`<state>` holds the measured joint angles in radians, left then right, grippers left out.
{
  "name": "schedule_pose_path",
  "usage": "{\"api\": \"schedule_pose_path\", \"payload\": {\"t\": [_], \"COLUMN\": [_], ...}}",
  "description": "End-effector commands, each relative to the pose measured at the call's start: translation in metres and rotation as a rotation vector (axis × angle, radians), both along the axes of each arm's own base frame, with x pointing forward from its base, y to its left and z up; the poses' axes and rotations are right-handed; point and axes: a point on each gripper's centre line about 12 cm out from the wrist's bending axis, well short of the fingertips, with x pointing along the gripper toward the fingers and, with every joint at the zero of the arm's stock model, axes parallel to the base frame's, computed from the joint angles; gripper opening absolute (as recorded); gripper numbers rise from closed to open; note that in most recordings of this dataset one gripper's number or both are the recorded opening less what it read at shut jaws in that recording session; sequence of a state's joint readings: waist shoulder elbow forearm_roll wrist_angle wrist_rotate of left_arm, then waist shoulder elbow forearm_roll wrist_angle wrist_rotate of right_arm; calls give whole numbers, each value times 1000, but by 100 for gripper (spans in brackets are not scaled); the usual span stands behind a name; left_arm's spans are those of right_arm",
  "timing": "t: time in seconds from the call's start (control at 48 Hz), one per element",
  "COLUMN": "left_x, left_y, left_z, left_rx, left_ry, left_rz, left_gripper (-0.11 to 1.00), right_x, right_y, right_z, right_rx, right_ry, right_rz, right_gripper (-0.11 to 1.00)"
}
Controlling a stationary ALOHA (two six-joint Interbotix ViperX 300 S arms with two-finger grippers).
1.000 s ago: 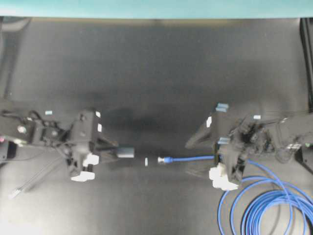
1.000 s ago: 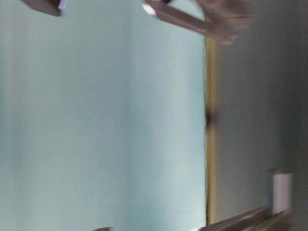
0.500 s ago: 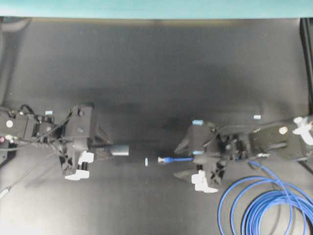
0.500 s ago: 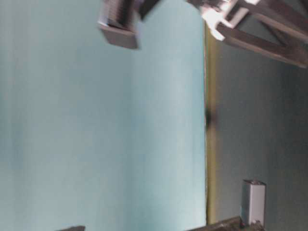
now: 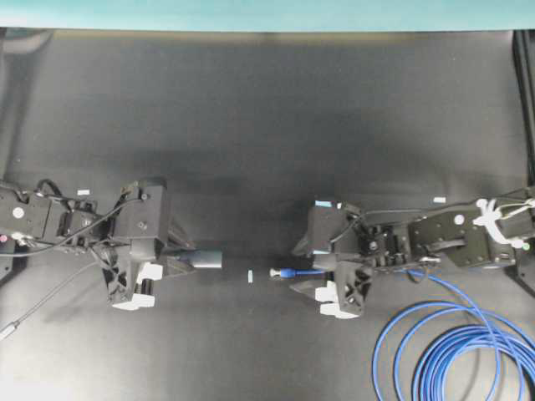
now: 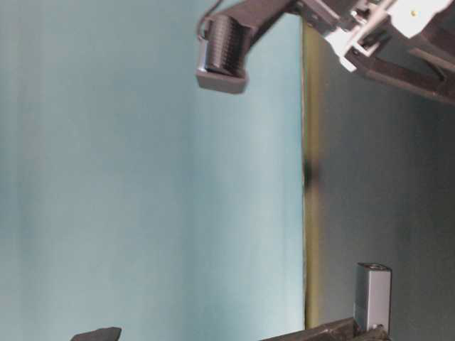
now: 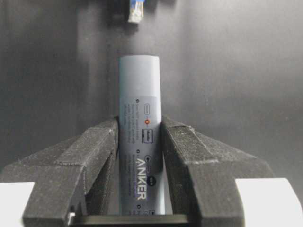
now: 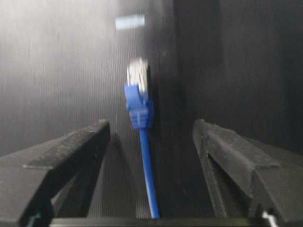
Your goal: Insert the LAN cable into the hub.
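The hub (image 5: 206,260) is a grey bar. My left gripper (image 5: 185,261) is shut on it, its free end pointing right. In the left wrist view the fingers (image 7: 102,142) clamp the hub (image 7: 138,99) on both sides. The LAN cable's plug (image 5: 277,272) lies on the mat facing the hub, a short gap apart, and the coil (image 5: 456,351) lies at the lower right. My right gripper (image 5: 303,271) is open and straddles the cable behind the boot. The cable (image 8: 147,179) runs between the fingers (image 8: 85,142), touching neither, and the plug (image 8: 138,73) lies ahead.
A tiny white strip (image 5: 250,276) lies on the black mat between hub and plug. The hub's thin grey cord ends in a plug (image 5: 7,330) at the lower left. Small pale marks (image 5: 439,199) sit on the mat. A teal wall (image 5: 267,12) borders the far edge.
My right gripper has moved left along the cable and now straddles it just behind the plug. The left gripper with the hub has shifted only slightly.
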<state>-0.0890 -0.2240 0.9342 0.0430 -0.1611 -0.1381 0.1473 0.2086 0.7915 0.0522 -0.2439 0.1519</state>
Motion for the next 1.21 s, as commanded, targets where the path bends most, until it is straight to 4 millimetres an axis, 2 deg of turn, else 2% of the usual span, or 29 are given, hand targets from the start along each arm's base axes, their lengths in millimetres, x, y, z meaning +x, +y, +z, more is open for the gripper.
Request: {"api": "schedule_pose_path", "payload": {"t": [0.0, 0.104, 0.167, 0.333, 0.396, 0.479, 0.688, 0.771, 0.917, 1.188], "left_x": [4, 4, 4, 4, 4, 5, 11, 15, 24, 38], "left_y": [-1, -1, -1, 0, 0, -1, -1, -1, -1, 0], "left_z": [10, 10, 9, 10, 10, 11, 18, 22, 23, 22], "left_rx": [-2, -2, -2, -2, -2, -2, 6, 13, 48, 94], "left_ry": [-32, -32, -31, -32, -32, -35, -58, -63, -25, 36], "left_rz": [-3, -3, -3, -1, -1, -1, -8, -9, -26, -44], "left_gripper": [28, 28, 28, 28, 28, 28, 28, 28, 28, 28], "right_x": [5, 5, 4, -3, -4, 0, 13, 19, 31, 41], "right_y": [4, 7, 9, 15, 16, 16, 7, 3, 0, -1], "right_z": [-4, -4, -4, -5, -2, 13, 61, 74, 85, 88], "right_rx": [-3, -5, -6, -5, -5, 1, 25, 25, 24, 23], "right_ry": [-4, 2, 4, 38, 38, 3, -69, -57, -39, -25], "right_rz": [12, 20, 28, 42, 47, 44, 10, -3, -13, -16], "right_gripper": [66, 59, 51, 13, 13, 13, 13, 13, 13, 13]}}
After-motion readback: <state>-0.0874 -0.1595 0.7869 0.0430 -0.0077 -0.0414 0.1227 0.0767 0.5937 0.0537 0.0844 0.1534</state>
